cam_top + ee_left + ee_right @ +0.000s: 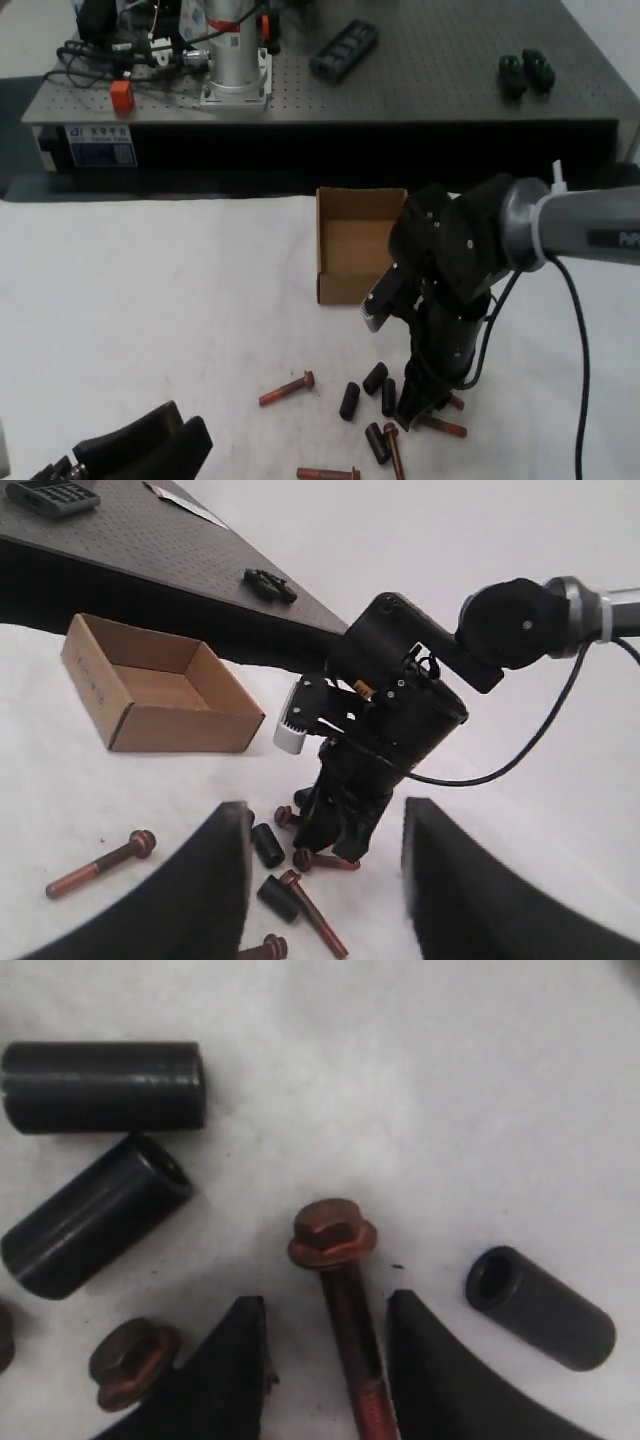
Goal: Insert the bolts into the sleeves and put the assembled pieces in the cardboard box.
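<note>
On the white cloth (150, 300) before you, your right gripper (325, 1305) stands open astride the shank of one bolt (333, 1235), loose sleeves (100, 1085) lie beside it, and the cardboard box (180, 730) beyond sits empty, so seemingly nothing is assembled yet.

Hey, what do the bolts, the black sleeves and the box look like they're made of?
Bolts: probably metal with a coppery, reddish-brown coating, judging by the dull finish and flanged hex head. Sleeves: smooth black tubes with a faint sheen, either coated metal or hard plastic, I can't tell which. Box: plain brown cardboard, matte with raw cut edges.
</note>
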Tool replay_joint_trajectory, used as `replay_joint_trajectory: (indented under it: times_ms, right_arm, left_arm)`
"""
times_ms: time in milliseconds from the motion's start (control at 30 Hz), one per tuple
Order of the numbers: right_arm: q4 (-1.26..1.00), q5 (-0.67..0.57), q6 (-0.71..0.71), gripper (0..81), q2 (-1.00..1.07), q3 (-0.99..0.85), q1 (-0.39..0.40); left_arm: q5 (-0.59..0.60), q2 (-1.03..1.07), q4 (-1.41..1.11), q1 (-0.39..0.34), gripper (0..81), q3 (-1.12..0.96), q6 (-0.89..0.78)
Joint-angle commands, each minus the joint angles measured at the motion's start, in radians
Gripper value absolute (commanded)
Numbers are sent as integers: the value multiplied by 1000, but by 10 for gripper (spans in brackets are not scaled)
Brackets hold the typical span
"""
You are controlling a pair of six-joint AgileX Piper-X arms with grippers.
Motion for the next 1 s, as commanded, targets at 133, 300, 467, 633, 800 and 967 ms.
replay_joint_trajectory:
  times_ms: [133, 300, 467, 633, 800, 967]
  right_arm:
    - [-38, 6, -20, 160, 41, -11, 2]
    - [-63, -5, 10, 2, 33, -11, -28]
    - [3, -134, 74, 2, -73, 8, -84]
    - [-35, -239, 172, 2, -336, 138, -150]
    - [-33, -280, 225, 2, -628, 283, -208]
    - [-31, -280, 261, 2, -834, 367, -242]
  left_arm:
    - [99, 97, 98, -5, 249, -23, 34]
    - [106, 341, 167, -5, 249, -154, 100]
    - [125, 704, 312, -5, 249, -404, 273]
    - [134, 1089, 477, -5, 314, -727, 376]
    - [121, 1398, 691, -5, 345, -1040, 459]
    - [96, 1615, 839, -5, 345, -1274, 496]
